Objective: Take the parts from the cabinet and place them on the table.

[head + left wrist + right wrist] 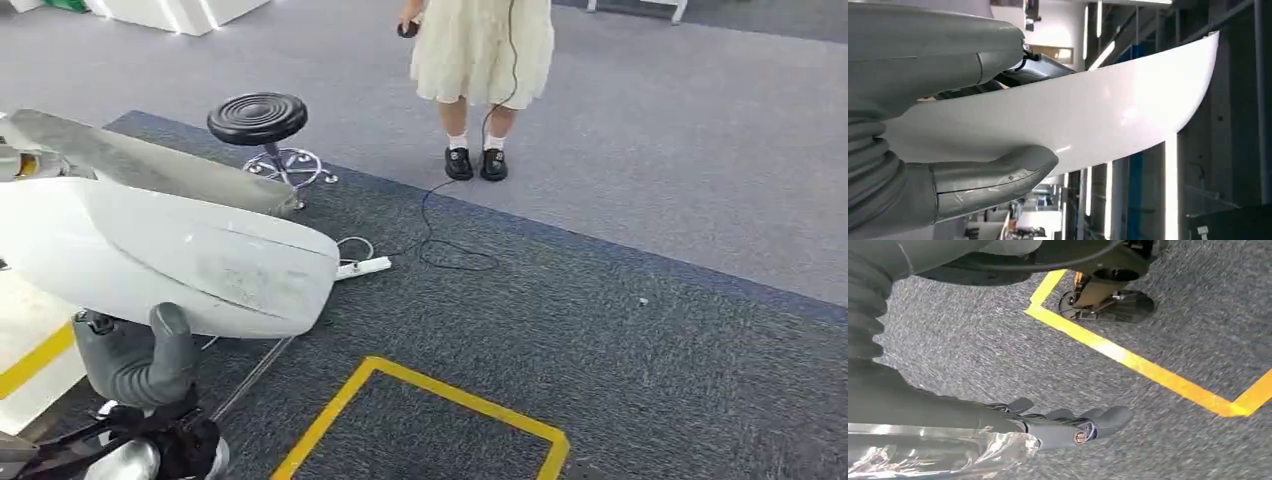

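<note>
Between left hand (pixel 943 125) thumb and dark fingers (pixel 1038 67): long white glossy curved shell part (pixel 1088 115), clamped. Right hand (pixel 1068 425) fingers straight, slightly apart, holding nothing above grey carpet (pixel 998 355).

A stool (pixel 259 120) stands behind the held part (pixel 170 260), a person (pixel 480 60) farther right.

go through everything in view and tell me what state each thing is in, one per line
white part: off the floor, gripped by the left hand
left hand: holds the white part, thumb on one face, fingers on the other
right hand: holds nothing, fingers loosely extended above the carpet
stool: upright, unoccupied
power strip: lying on the carpet
</note>
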Robot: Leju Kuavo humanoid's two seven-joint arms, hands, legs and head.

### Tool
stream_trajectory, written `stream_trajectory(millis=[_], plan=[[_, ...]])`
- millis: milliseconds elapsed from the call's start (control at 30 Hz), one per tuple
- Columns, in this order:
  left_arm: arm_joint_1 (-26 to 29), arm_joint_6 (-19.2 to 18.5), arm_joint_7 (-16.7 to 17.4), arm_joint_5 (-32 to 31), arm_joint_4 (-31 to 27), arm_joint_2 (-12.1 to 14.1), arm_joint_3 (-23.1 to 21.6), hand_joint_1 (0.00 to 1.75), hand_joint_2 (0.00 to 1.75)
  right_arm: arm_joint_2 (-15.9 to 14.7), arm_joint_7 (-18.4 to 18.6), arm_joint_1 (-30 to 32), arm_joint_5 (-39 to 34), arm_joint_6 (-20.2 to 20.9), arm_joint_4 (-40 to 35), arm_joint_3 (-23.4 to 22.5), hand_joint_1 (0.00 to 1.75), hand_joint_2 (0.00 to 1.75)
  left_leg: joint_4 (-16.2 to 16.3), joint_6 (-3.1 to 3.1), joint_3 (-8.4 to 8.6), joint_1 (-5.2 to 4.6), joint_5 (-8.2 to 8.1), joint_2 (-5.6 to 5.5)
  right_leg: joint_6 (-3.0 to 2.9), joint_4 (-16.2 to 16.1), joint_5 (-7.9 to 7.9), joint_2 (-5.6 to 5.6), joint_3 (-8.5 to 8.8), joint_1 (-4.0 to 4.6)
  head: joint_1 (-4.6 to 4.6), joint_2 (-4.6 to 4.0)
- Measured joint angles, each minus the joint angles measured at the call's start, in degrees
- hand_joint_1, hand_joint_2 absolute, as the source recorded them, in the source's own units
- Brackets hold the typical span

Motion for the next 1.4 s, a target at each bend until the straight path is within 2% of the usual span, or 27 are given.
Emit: stream_trajectory(millis=[33,167,200,233,267,333,400,467,500,533,567,667,700,733,767,800,867,900,933,1000,1033,1067,1200,1267,1300,1367,1400], plan=[[-0.1,0.0,0.0,0.0,0.0,0.0,0.0,1.75,1.75,0.0,0.0,0.0,0.0,0.0,0.0,0.0,0.0,1.75,-3.4,0.14,2.09,-0.38,0.2,3.17,0.33,0.1,-0.26,-0.45,0.18,0.46,-0.08,0.0],[0.2,0.2,0.0,0.0,0.0,0.0,0.0,1.75,1.75,0.0,0.3,-0.2,0.0,0.0,0.0,0.0,0.0,1.75,-4.7,1.46,1.95,-0.57,-0.23,0.56,1.36,-0.3,-0.64,-3.17,0.83,0.75,-0.02,0.0],[0.3,0.2,0.0,0.0,0.0,-0.1,0.0,1.75,1.75,0.0,0.4,-0.3,0.0,0.0,0.0,0.0,0.0,1.75,-5.1,1.9,2.31,0.02,0.09,-0.12,1.96,0.1,-1.06,-1.92,0.54,0.4,-0.11,0.0],[0.2,0.2,0.0,0.0,0.0,-0.1,0.0,1.75,1.75,0.0,0.3,-0.3,-0.1,0.0,0.0,0.0,0.0,1.75,-5.1,2.01,2.37,0.12,0.08,-0.51,2.24,1.4,-1.91,1.08,0.23,0.33,0.29,0.0],[0.2,0.3,0.0,0.0,0.0,-0.1,-0.1,1.75,1.75,0.0,0.3,-0.2,-0.3,0.0,0.0,-0.1,0.0,1.75,-5.1,2.47,2.36,0.2,0.13,-1.21,2.39,5.5,-4.16,3.34,-1.56,0.25,0.54,0.0],[0.3,0.4,0.0,0.0,0.0,-0.2,-0.1,1.75,1.75,0.0,0.3,0.1,-0.9,-0.1,0.0,-0.4,0.0,1.75,-5.0,2.63,2.26,0.2,0.13,-2.73,2.69,14.9,-8.18,4.08,-6.33,0.2,0.7,0.0],[0.5,0.4,0.0,0.1,0.0,-0.2,-0.1,1.75,1.75,0.0,0.3,0.3,-1.0,-0.3,0.0,-0.5,0.0,1.75,-5.0,2.61,2.31,0.23,0.15,-4.45,2.84,17.7,-7.79,4.1,-8.31,0.19,0.72,0.0],[0.5,0.4,0.0,0.2,0.1,-0.2,0.0,1.75,1.75,0.0,0.3,0.2,-1.0,-0.4,0.0,-0.5,0.0,1.75,-5.0,2.5,2.48,0.37,0.17,-6.12,2.72,11.3,-3.33,4.32,-5.74,0.01,0.72,0.0],[0.5,0.4,0.0,0.2,0.1,-0.2,0.0,1.75,1.75,0.0,0.3,0.1,-1.0,-0.4,0.0,-0.5,0.0,1.75,-4.9,2.22,2.62,0.5,0.13,-7.06,2.71,5.2,-0.16,5.72,-2.9,-0.3,0.72,0.0],[0.5,0.4,0.0,0.2,0.1,-0.2,0.0,1.75,1.75,0.0,0.3,0.1,-1.0,-0.5,0.0,-0.5,0.0,1.75,-4.8,1.82,2.6,0.59,0.04,-7.69,2.83,1.4,0.66,8.98,-1.21,-0.78,0.74,0.0],[0.4,0.4,0.0,0.3,0.1,-0.2,0.0,1.75,1.75,0.1,0.4,0.1,-0.9,-0.5,0.0,-0.5,0.0,1.75,-4.2,1.38,2.12,0.29,-0.05,-8.38,2.71,-0.1,-0.08,11.26,-0.5,-1.29,0.79,0.0],[0.7,0.4,0.0,0.5,0.1,-0.3,0.0,1.75,1.75,0.1,0.6,0.1,-0.8,-0.4,0.0,-0.5,0.0,1.75,-5.0,0.07,1.56,1.0,0.78,-10.44,1.42,0.5,-0.03,9.31,-0.54,-0.5,0.81,0.0],[0.7,0.4,0.0,0.5,0.1,-0.3,0.0,1.75,1.75,0.3,0.6,0.1,-0.7,-0.4,0.0,-0.5,0.0,1.75,-4.9,-0.11,1.41,0.92,0.7,-10.14,0.82,0.0,0.31,8.24,-0.38,-0.92,0.83,0.0],[0.7,0.4,0.0,0.5,0.1,-0.3,0.0,1.75,1.75,0.3,0.6,0.0,-0.7,-0.4,0.0,-0.6,0.0,1.75,-4.0,-0.33,0.99,0.43,-0.11,-6.2,0.44,-0.2,0.38,7.56,-0.26,-0.85,0.5,0.0],[0.5,0.4,0.0,0.5,0.1,-0.3,0.0,1.75,1.75,0.3,0.5,0.0,-0.6,-0.4,0.0,-0.6,0.0,1.75,-1.4,-0.55,-0.3,0.41,-1.95,-3.75,0.08,-0.3,0.36,6.76,-0.15,-0.73,-0.2,0.0],[0.5,0.4,0.0,0.5,0.1,-0.3,0.0,1.75,1.75,0.3,0.5,0.2,-0.6,-0.4,0.0,-0.6,0.0,1.75,3.0,-0.72,-2.51,0.48,-4.33,-2.78,-0.03,-0.3,0.31,5.78,-0.14,-0.56,-0.22,0.0],[0.6,0.4,0.0,0.5,0.1,-0.2,0.0,1.75,1.75,0.3,0.6,0.4,-0.7,-0.4,0.0,-0.6,0.0,1.75,11.8,-0.89,-6.9,0.53,-7.6,-2.52,-0.23,-0.3,0.15,3.63,-0.15,-0.34,-0.31,0.0],[0.6,0.4,0.0,0.5,0.1,-0.2,0.1,1.75,1.75,0.3,0.6,0.4,-0.6,-0.4,0.0,-0.6,0.0,1.75,12.8,-0.9,-7.45,0.53,-7.18,-2.51,-0.28,-0.3,0.08,2.7,-0.11,-0.28,-0.31,0.0],[0.6,0.4,0.0,0.5,0.1,-0.2,0.1,1.75,1.75,0.3,0.6,0.3,-0.6,-0.4,0.0,-0.6,0.0,1.75,11.3,-0.81,-6.59,0.51,-5.6,-2.47,-0.28,-0.3,0.0,1.94,0.01,-0.18,-0.33,0.0],[0.6,0.3,0.0,0.6,0.1,-0.3,0.1,1.75,1.75,0.3,0.6,0.1,-0.6,-0.4,0.0,-0.6,0.0,1.75,2.5,-0.32,-1.74,0.36,-0.89,-1.51,-0.12,-0.3,-0.28,0.54,0.46,-0.12,-0.31,0.0],[0.6,0.3,0.0,0.6,0.1,-0.3,0.1,1.75,1.75,0.3,0.6,0.1,-0.6,-0.4,0.0,-0.6,0.0,1.75,-2.5,0.13,1.3,0.01,0.78,1.31,0.1,-0.3,-0.46,-0.02,0.81,0.03,-0.35,0.0],[0.5,0.2,0.0,0.6,0.1,-0.3,0.1,1.75,1.75,0.3,0.6,0.1,-0.6,-0.4,0.0,-0.6,0.0,1.75,-4.9,0.27,2.4,-0.67,-0.03,4.31,0.52,0.0,-0.87,-0.46,0.83,0.58,-0.48,0.0],[0.6,0.2,0.0,0.6,0.1,-0.4,0.2,1.75,1.75,0.3,0.7,-0.1,-0.6,-0.4,0.0,-0.6,0.0,1.75,-5.1,1.6,2.02,-0.45,0.13,0.89,1.47,-0.6,-1.34,-3.22,1.73,0.75,-0.44,0.0],[0.6,0.1,0.0,0.5,0.1,-0.5,0.2,1.75,1.75,0.3,0.7,-0.1,-0.5,-0.4,-0.1,-0.6,0.0,1.75,-5.2,2.13,2.24,0.2,0.32,-0.35,2.2,2.5,-3.55,1.75,0.48,0.39,0.0,0.0],[0.6,0.1,0.0,0.5,0.1,-0.6,0.2,1.75,1.75,0.3,0.8,-0.1,-0.5,-0.4,-0.1,-0.6,0.0,1.75,-5.2,2.4,2.2,0.27,0.37,-1.01,2.36,7.0,-5.94,3.16,-1.69,0.24,0.26,0.0],[0.7,0.1,0.0,0.5,0.1,-0.6,0.2,1.75,1.75,0.3,0.9,0.3,-0.5,-0.4,-0.1,-0.7,0.0,1.75,-5.2,2.5,2.11,0.27,0.41,-2.65,2.56,16.1,-9.45,3.98,-6.33,0.18,0.35,0.0],[0.8,0.1,0.0,0.6,0.1,-0.6,0.2,1.75,1.75,0.3,0.9,0.4,-0.4,-0.4,-0.1,-0.7,0.0,1.75,-5.2,2.5,2.15,0.27,0.41,-3.46,2.59,18.0,-9.45,4.07,-7.62,0.18,0.35,0.0]])
